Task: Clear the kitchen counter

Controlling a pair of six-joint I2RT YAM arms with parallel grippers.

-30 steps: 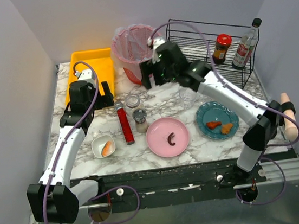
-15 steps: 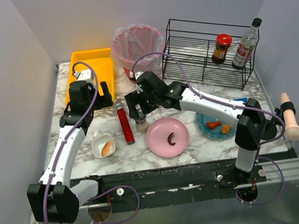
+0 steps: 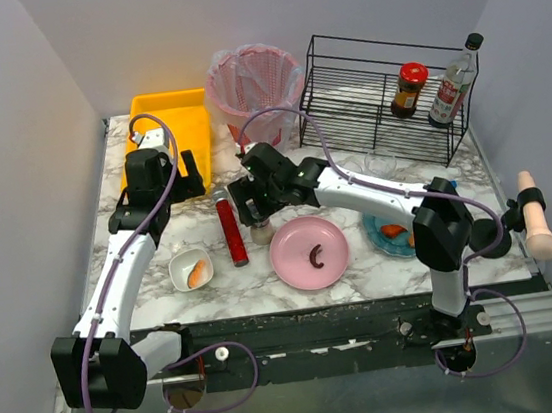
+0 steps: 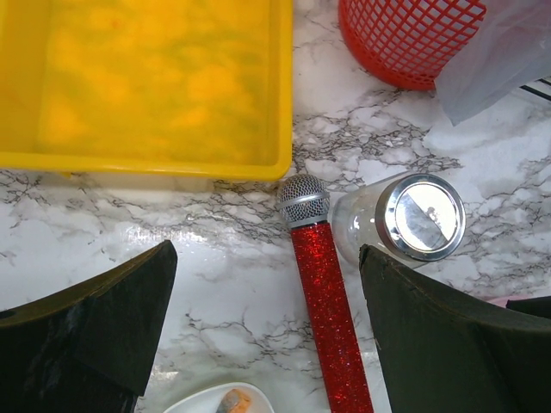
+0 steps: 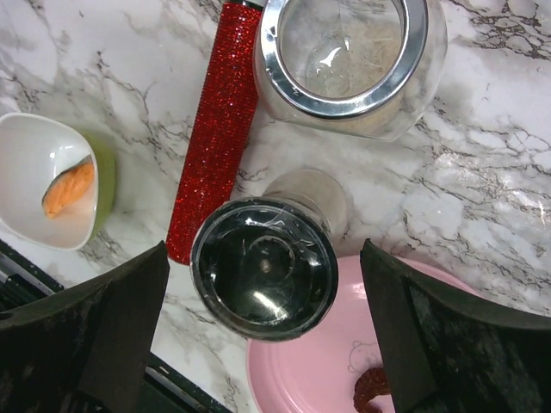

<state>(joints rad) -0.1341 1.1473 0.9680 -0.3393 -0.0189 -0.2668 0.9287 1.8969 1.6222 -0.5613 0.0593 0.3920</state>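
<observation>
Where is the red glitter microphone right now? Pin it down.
In the top view, the red glitter microphone lies left of centre on the kitchen counter, between the small white bowl and the pink plate, head toward the yellow tray.

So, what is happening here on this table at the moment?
Two robot arms are clearing a marble kitchen counter. The right gripper hangs open straight above a black-capped shaker, not yet gripping it. The left gripper is open too, above a red glitter microphone beside the yellow tray. The pink plate and white bowl still hold food.
</observation>
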